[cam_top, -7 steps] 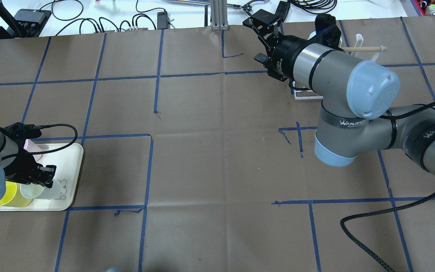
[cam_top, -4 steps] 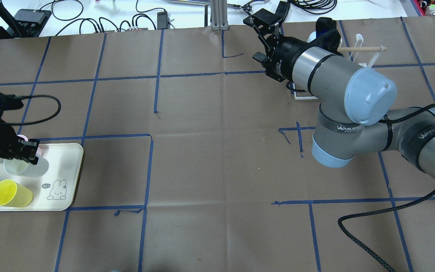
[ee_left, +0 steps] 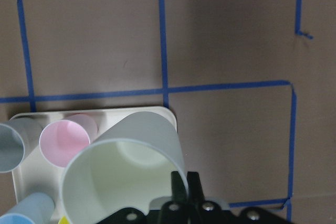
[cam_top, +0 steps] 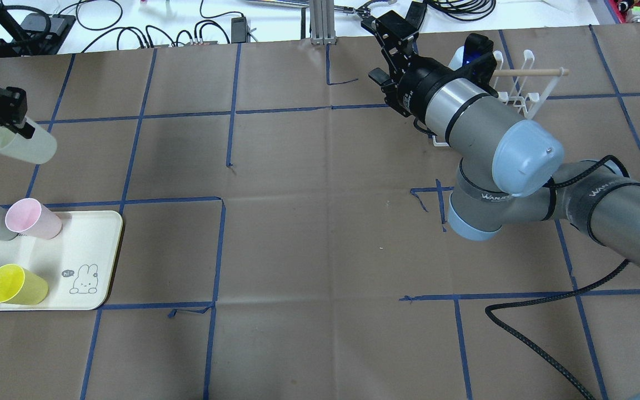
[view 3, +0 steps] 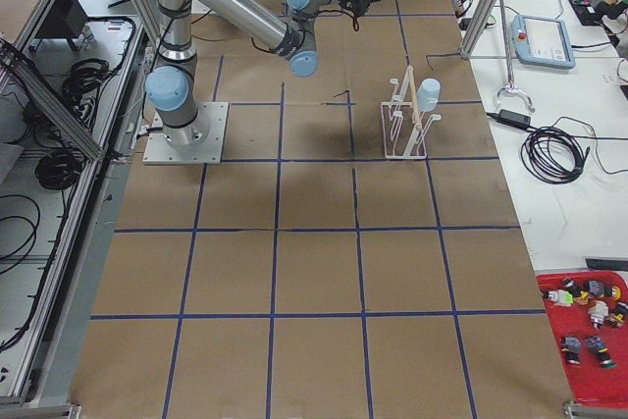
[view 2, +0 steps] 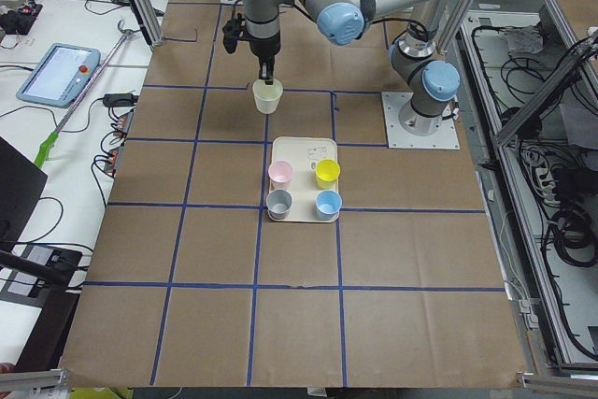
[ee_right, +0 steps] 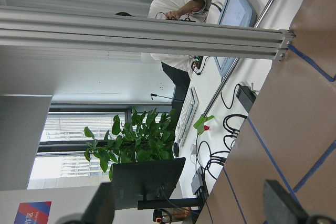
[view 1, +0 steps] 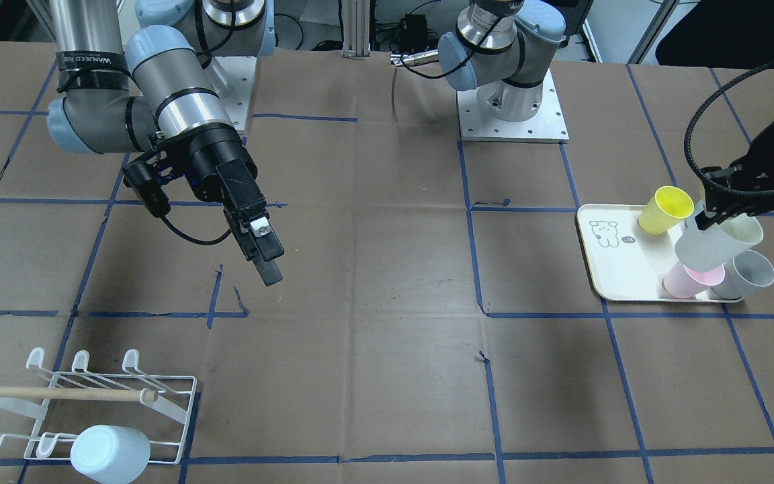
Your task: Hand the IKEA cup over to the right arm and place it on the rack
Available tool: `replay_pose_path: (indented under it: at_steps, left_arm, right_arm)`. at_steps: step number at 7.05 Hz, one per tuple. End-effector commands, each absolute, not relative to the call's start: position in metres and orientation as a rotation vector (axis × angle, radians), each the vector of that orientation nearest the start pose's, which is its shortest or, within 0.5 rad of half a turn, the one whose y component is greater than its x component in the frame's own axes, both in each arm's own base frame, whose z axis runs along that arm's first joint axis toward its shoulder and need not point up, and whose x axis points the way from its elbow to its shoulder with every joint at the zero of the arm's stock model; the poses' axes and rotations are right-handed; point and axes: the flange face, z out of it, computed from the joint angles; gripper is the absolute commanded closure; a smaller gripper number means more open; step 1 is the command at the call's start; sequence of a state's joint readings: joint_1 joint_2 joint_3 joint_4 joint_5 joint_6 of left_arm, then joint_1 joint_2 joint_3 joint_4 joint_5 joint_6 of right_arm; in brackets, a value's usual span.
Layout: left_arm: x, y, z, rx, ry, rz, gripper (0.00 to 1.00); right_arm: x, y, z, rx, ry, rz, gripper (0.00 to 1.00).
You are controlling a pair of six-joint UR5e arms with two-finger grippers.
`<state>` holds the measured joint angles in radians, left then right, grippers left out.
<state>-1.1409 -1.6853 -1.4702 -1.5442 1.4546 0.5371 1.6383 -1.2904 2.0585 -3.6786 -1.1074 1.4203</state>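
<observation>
The left gripper (cam_top: 15, 118) is clamped on the cup's (cam_top: 18, 146) rim. The cup hangs tilted just beneath it, in the air near the tray (cam_top: 93, 244) at the table's left end. It is plain, pale cream, tapered and empty. The right gripper (cam_top: 392, 25) is spread wide by the rack (cam_top: 520, 93).

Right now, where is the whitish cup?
Overhead view, far left: the whitish cup hangs in the left gripper, above the table, beyond the cream tray.
</observation>
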Motion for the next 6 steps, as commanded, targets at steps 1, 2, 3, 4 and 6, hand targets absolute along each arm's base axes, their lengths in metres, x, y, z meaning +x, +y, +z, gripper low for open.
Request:
replay_pose_path:
  at_steps: [1, 2, 3, 4, 6]
  left_arm:
    - [0.066, -0.582, 0.500, 0.348, 3.342, -0.549, 1.00]
    - [0.059, -0.588, 0.497, 0.438, 3.357, -0.694, 1.00]
    - [0.049, -0.590, 0.486, 0.549, 3.365, -0.863, 1.00]
    - [0.037, -0.593, 0.473, 0.650, 3.322, -1.102, 1.00]
    - [-0.001, -0.580, 0.434, 0.848, 3.203, -1.453, 1.00]
  right_arm:
    - [0.212, -0.497, 0.377, 0.878, 1.609, -0.760, 0.00]
    - [0.212, -0.498, 0.376, 0.880, 1.609, -0.759, 0.00]
    - [0.212, -0.498, 0.376, 0.881, 1.610, -0.758, 0.00]
    - [0.212, -0.498, 0.375, 0.881, 1.612, -0.758, 0.00]
    - [0.212, -0.498, 0.375, 0.881, 1.612, -0.758, 0.00]
